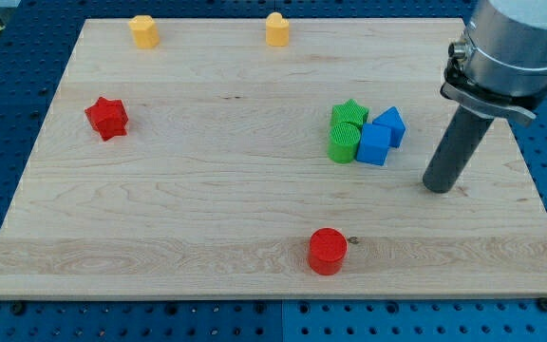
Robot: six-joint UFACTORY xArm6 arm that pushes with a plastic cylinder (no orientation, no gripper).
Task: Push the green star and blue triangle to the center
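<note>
The green star (pixel 350 113) sits right of the board's centre, touching a green cylinder (pixel 344 142) just below it. The blue triangle (pixel 390 124) is to the star's right, touching a blue cube (pixel 373 144) at its lower left. The four blocks form one tight cluster. My tip (pixel 438 186) rests on the board to the right of and slightly below the cluster, about a block's width from the blue cube and apart from every block.
A red star (pixel 106 117) lies at the view's left. A red cylinder (pixel 328 251) stands near the bottom edge. Two yellow blocks (pixel 144 30) (pixel 276 28) sit along the top edge. The wooden board (pixel 207 190) lies on a blue perforated table.
</note>
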